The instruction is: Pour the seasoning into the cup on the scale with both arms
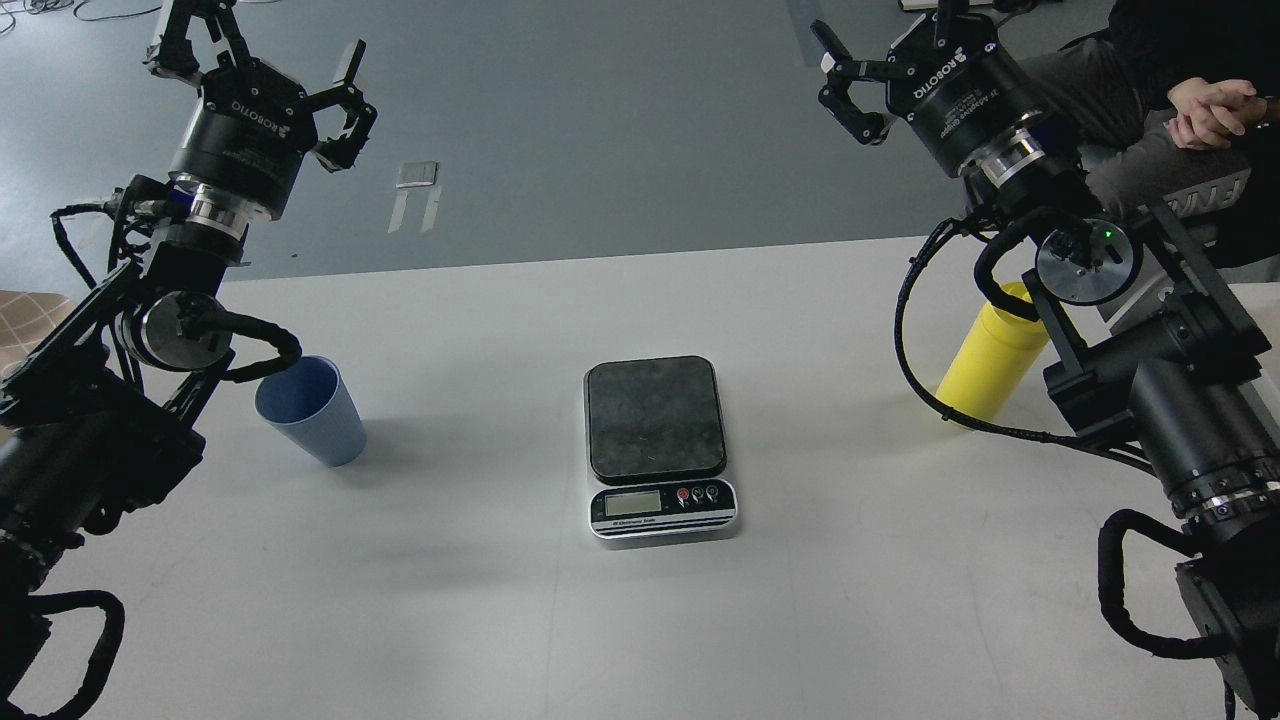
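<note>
The scale (657, 440) sits at the middle of the white table, its dark platform bare. The light blue cup (312, 410) stands upright on the table at the left, partly behind my left arm. The yellow seasoning bottle (990, 360) stands at the right; my right arm hides its top. My left gripper (265, 65) is raised high above the far left edge, fingers spread open and holding nothing. My right gripper (880, 60) is raised at the upper right, also open and empty.
The white table (500, 620) ends at a far edge along the grey floor. A seated person with clasped hands (1215, 108) is at the far right, close to my right arm. A small grey plate (417, 174) lies on the floor.
</note>
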